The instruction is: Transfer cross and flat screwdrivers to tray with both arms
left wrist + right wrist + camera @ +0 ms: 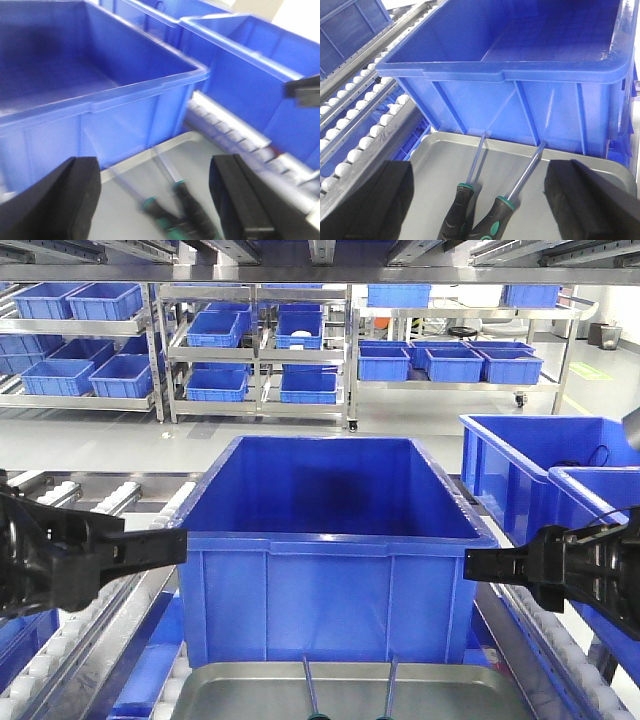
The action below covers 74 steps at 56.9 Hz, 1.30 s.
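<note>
Steel shelving stacked with blue bins fills the back of the room, and roller conveyors run along both sides of the work area. At centre sits a large bin (pixel 330 540), deep and bare inside. Just in front of it, at 6 o'clock in the front view, lies the tray (pixel 240 690), its far rim close against the bin's wall.

Both screwdrivers already lie in the tray, side by side. The left screwdriver (pixel 462 197) and right screwdriver (pixel 507 200) point their shafts toward 12 o'clock at the bin, with handles nearest the wrist cameras and close together, possibly touching. So the transfer looks done, or nearly so.

The left gripper (pixel 155 200) hangs to the left of the tray, jaws spread wide with nothing between them. The right gripper (pixel 477 210) is likewise spread and unloaded over the handles. In the front view both arms sit out at 9 and 3 o'clock.

I judge the tools light and rigid. Their thin metal shafts would be slick and roll easily on steel. The ribbed green-and-black handles offer the surer hold, taken across the thickest part.
</note>
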Motion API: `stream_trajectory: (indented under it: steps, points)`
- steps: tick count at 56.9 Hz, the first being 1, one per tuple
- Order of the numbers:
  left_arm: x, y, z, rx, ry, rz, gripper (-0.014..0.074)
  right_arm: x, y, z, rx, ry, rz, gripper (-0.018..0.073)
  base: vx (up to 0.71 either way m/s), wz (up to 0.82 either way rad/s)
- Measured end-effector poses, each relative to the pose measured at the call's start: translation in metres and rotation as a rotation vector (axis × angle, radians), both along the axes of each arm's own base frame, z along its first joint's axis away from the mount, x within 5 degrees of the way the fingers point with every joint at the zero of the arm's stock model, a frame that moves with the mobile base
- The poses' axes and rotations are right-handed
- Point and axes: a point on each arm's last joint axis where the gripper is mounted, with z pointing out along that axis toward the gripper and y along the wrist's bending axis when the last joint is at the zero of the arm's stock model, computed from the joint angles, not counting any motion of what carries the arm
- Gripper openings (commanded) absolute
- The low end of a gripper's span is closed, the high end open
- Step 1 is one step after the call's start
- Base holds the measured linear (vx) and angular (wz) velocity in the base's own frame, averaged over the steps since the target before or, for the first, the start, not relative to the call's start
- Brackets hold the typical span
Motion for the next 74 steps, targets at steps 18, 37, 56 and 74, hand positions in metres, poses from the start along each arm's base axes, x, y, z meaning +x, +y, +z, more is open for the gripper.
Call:
stream_trajectory:
  steps: [18,37,56,74]
  points:
    - [-0.021,0.043,-0.044,0.165,-0.099,0.283,0.0086,0.0,0.0,0.0,0.0,0.0,0.0,0.0581,0.0,0.0]
    - [-0.095,0.093,-0.154,0.261,-0.197,0.525,-0.0008,0.0,0.0,0.0,0.0,0.0,0.0,0.0581,0.0,0.0]
    - [-0.13,0.097,-0.226,0.071,-0.421,0.583,-0.0008,0.0,0.0,0.0,0.0,-0.001,-0.001,0.0581,0.0,0.0]
    - [-0.131,0.097,-0.224,0.041,-0.439,0.588,-0.0008,0.0,0.0,0.0,0.0,0.0,0.001,0.0581,0.0,0.0]
